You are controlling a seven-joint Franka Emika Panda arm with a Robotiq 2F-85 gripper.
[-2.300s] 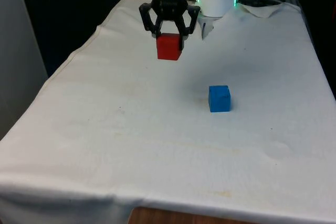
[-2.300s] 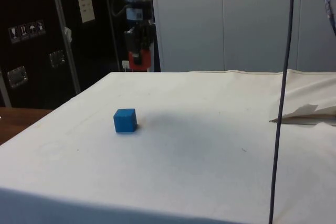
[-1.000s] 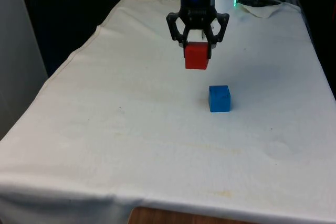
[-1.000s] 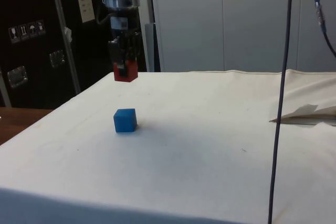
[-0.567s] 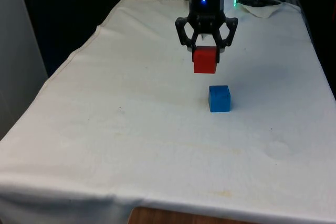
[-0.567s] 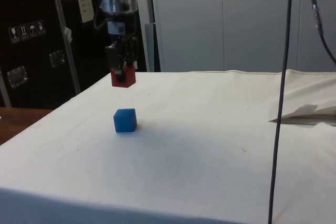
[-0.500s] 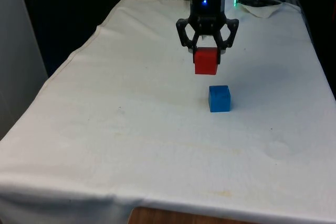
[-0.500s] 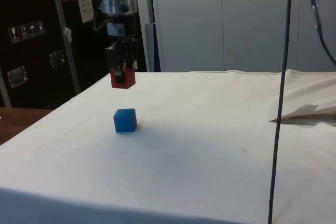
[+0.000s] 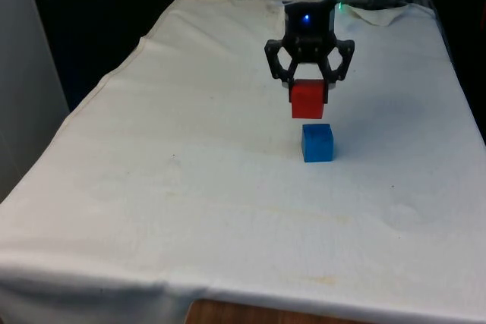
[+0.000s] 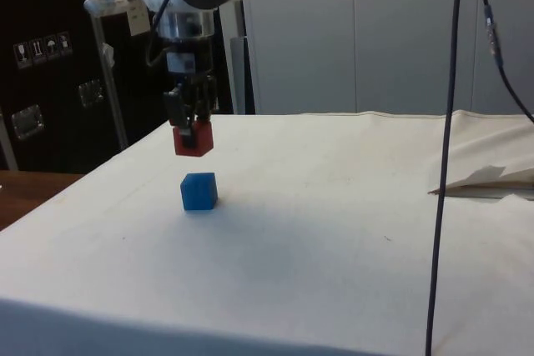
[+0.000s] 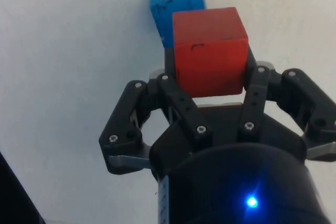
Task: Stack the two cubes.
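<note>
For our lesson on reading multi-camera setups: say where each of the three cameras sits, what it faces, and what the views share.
Front view: looks along the table toward the arm; shows the gripper holding the red cube above the blue cube.
Side view: from the table's side, facing pale grey panels; shows arm and gripper.
Wrist view: on the wrist, looking down past the fingers at the cloth.
Shared: both cubes appear in all three.
</note>
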